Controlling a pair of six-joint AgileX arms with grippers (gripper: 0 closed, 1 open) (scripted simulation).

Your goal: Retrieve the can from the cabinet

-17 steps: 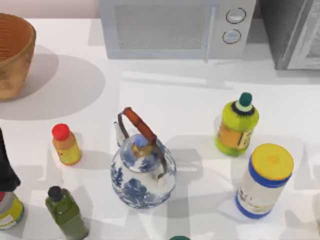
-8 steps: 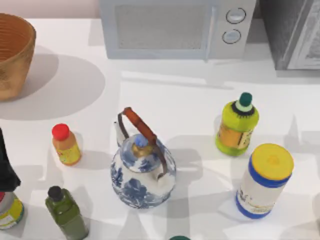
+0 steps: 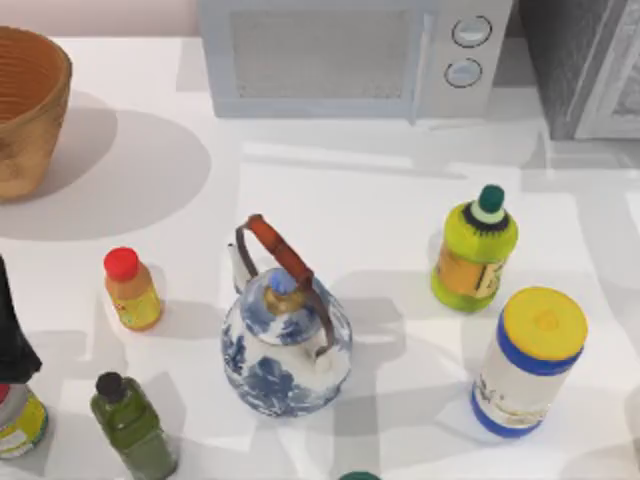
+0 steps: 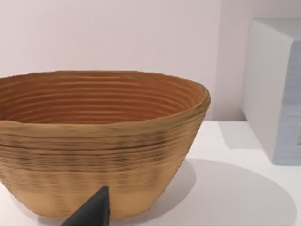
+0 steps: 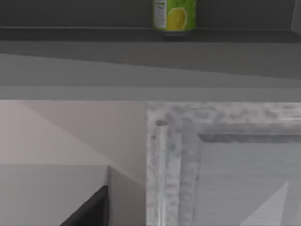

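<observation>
One green lemon-label can (image 5: 174, 15) stands on the cabinet (image 5: 221, 160) shelf, above the paler door panel. I cannot tell either tool's state. My left arm (image 3: 12, 330) sits parked at the worktop's (image 3: 330, 190) left edge.

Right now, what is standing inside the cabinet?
A green can with a lemon picture stands on a dark shelf inside the cabinet. Its top is cut off, and the rest of the interior is out of sight.

My left arm (image 3: 12, 330) stands as a dark shape at the near left edge of the table in the top view, one dark fingertip (image 4: 91, 212) of its gripper showing in the left wrist view, and one dark fingertip (image 5: 89, 209) of my right gripper shows in the right wrist view.
</observation>
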